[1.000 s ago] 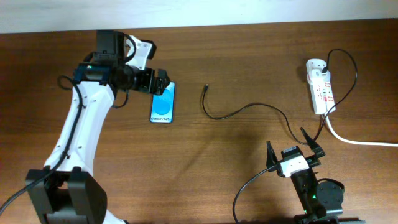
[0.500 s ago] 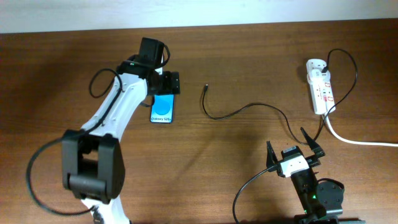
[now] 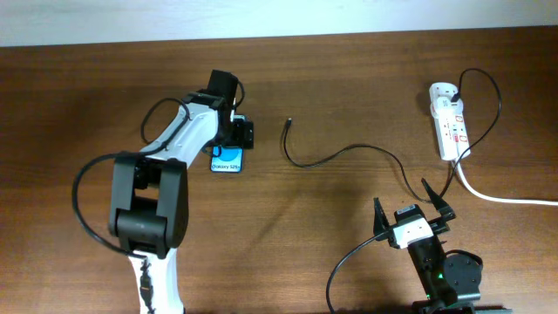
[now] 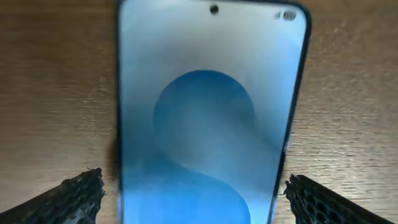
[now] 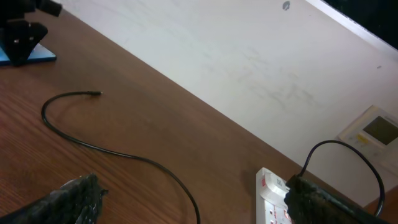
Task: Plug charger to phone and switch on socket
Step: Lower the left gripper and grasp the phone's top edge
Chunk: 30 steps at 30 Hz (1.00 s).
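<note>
Left claw [image 4: 202, 200] wide, straddling slim blue-screen phone [image 4: 211, 118] flat on wooden bench [image 3: 87, 105], likely to steady it; right claw [image 3: 408, 208] wide, idle near thin black charger cable [image 3: 349, 149].

The left hand [image 3: 239, 133] has swung in from the upper left of the phone [image 3: 227, 160] and now hangs over its top half, hiding all but the lower end from above. Its arm [image 3: 174, 144] has folded in from the left of the desk [image 3: 349, 227] toward the middle.
</note>
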Motion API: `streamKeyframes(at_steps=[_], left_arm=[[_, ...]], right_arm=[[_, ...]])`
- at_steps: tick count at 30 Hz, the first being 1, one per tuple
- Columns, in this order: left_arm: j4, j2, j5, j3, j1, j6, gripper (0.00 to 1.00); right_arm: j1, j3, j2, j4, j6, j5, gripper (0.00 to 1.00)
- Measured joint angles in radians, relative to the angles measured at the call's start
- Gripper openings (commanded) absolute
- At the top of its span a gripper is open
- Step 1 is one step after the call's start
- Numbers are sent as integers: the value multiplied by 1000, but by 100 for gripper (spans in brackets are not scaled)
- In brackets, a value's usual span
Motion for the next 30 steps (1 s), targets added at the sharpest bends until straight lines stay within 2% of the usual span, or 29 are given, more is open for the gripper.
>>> streamKeyframes(at_steps=[20,23,25,30], left_arm=[[29,12,16,2,0,33,94],[26,14,14,6,0,33,85],[25,16,9,7,0,34,75],[24,18,9,10,1,29,72]], right_arm=[[0,0,0,0,-1,0,98],[0,0,0,0,0,0,98],[0,0,0,0,0,0,98],[0,0,0,0,0,0,98]])
